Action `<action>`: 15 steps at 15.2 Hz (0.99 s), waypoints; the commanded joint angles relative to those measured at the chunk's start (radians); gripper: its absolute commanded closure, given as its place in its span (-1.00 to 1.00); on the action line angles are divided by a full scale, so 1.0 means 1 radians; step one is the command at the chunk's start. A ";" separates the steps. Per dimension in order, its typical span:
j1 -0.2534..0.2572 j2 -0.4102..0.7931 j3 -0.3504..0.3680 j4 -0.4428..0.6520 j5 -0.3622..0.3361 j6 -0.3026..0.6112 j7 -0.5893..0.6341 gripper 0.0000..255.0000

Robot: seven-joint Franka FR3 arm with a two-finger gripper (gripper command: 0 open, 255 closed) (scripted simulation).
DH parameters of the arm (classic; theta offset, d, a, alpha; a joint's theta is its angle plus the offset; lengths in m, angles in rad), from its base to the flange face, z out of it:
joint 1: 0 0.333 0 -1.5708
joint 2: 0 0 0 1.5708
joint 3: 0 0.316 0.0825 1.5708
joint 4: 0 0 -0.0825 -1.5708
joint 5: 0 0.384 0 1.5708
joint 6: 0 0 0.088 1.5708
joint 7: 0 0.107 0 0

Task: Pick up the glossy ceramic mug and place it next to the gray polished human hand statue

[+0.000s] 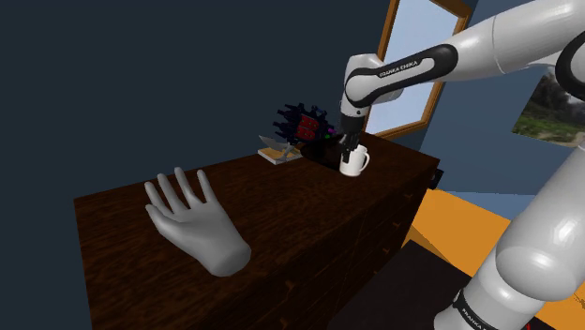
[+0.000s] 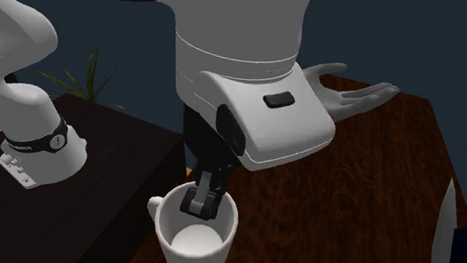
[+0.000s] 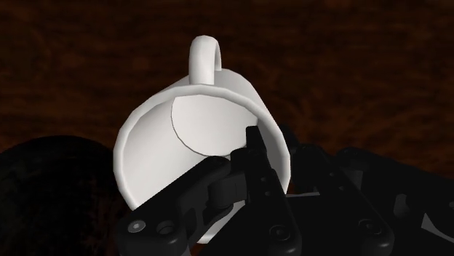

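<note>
Status from my end:

- Gripper (image 1: 352,152) is down on the mug (image 1: 354,165). It is pinching the mug's wall, with one finger inside the cup and the other outside. The wrist view shows the rim clamped between the black fingers (image 3: 251,149).
- The mug is white and glossy, with its opening facing up. In the wrist view the handle (image 3: 206,58) sits on the side away from the gripper.
- Where the mug is: the far end of the dark wooden table (image 1: 309,220), close to the edge on the shoulder view's right. I can't tell whether its base touches the wood or hangs just above it.
- Hand statue (image 1: 199,225) is grey and lies palm up with its fingers spread. It is at the near-left end of the same table in the shoulder view, well apart from the mug.
- In the second exterior view the mug (image 2: 196,238) sits at the bottom under the wrist, and the statue (image 2: 351,96) is behind the arm at the upper right.
- Near the mug in the shoulder view, towards the left, there is a flat book-like thing (image 1: 279,151). Behind that is a dark spiky object (image 1: 305,122) with red patches; I can't identify it.
- Behind the arm are a wood-framed window (image 1: 424,70) and blue walls. An orange floor (image 1: 469,220) runs past the table's end.
</note>
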 commanded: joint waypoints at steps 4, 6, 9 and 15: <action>0.001 -0.018 0.002 0.048 0.001 -0.066 -0.003 1.00; 0.001 -0.024 0.002 0.069 0.002 -0.093 -0.004 1.00; 0.002 -0.031 0.002 0.102 0.002 -0.133 -0.007 1.00; 0.003 -0.039 0.003 0.173 0.004 -0.212 -0.012 1.00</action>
